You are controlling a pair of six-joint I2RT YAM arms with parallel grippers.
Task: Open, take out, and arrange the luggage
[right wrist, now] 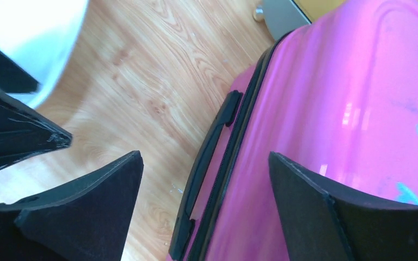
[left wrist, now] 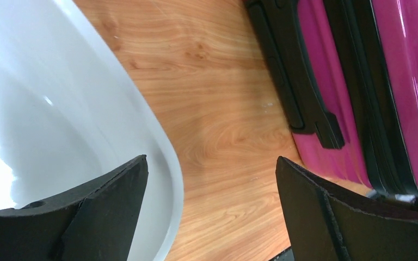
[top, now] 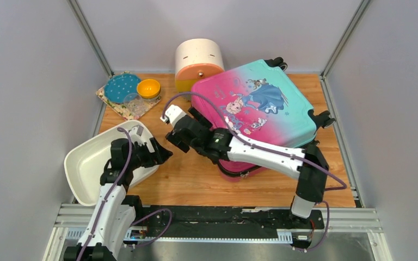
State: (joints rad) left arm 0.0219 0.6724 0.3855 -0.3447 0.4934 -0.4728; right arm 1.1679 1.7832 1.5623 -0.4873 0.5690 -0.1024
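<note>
The luggage [top: 256,109] lies flat and closed on the wooden table [top: 196,182], filling the right rear part, its far-left corner just beside the round cream cabinet [top: 198,60]. The hard shell is glossy: hot pink at the end nearest my hands, fading to teal towards the far right. A cartoon princess in a blue dress is printed across the middle (with smaller figures around her that I cannot make out). Black wheels [top: 322,118] stick out at the right corner and at the far one. Along the pink side facing me run a black zip seam and a flat black handle [right wrist: 204,179], both shells meeting tightly.

My right gripper [right wrist: 204,157] hangs over that pink edge with its fingers spread wide, one over bare wood and one over the lid, gripping nothing. My left gripper [left wrist: 211,163] is spread just as wide and empty, one finger above the rim of the white basin [left wrist: 43,109], the other towards the suitcase. The two grippers are near each other, apart.
</note>
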